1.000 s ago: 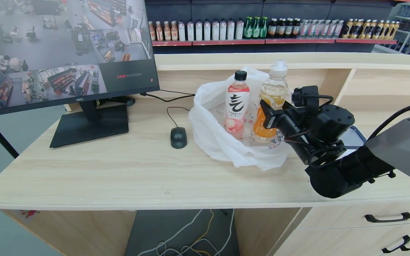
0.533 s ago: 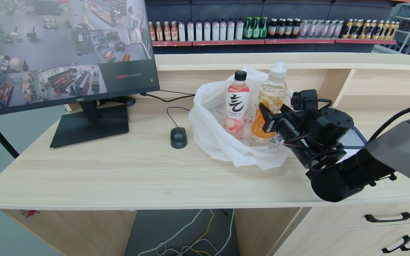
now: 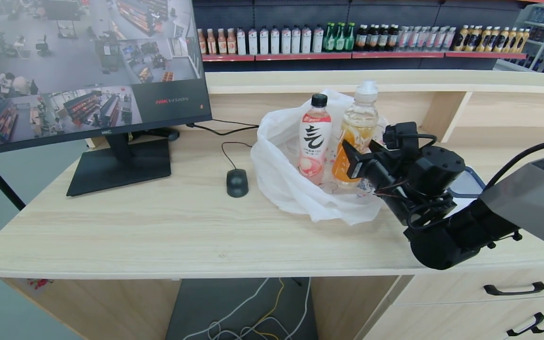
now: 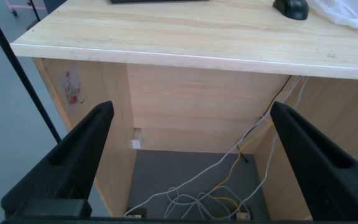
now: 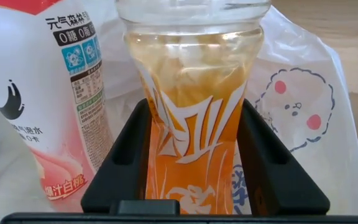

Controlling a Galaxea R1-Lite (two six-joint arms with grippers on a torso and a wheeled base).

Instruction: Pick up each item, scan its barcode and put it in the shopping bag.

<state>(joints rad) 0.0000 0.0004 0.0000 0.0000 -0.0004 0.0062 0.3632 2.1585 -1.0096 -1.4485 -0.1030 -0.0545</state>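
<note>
An orange drink bottle (image 3: 359, 123) with a white cap stands inside the white shopping bag (image 3: 281, 182) on the counter, tilted a little. My right gripper (image 3: 350, 159) is shut on its lower half; in the right wrist view both fingers press the orange bottle (image 5: 191, 130) at the sides, right gripper (image 5: 192, 115). A pink-labelled bottle (image 3: 314, 141) with a black cap stands upright beside it in the same bag (image 5: 303, 106), pink bottle (image 5: 61, 93). My left gripper (image 4: 191, 115) hangs open just beyond the counter's front edge, nothing between its fingers.
A large monitor (image 3: 83, 61) stands at the counter's back left, a black mouse (image 3: 237, 182) and its cable between it and the bag. A blue-rimmed pad (image 3: 466, 183) lies behind my right arm. Drawers (image 3: 513, 288) sit under the right side. Cables (image 4: 216, 186) hang beneath.
My right gripper has shifted slightly left with the orange bottle, which leans a little more toward the pink bottle. The pink bottle, bag and mouse stay put.
</note>
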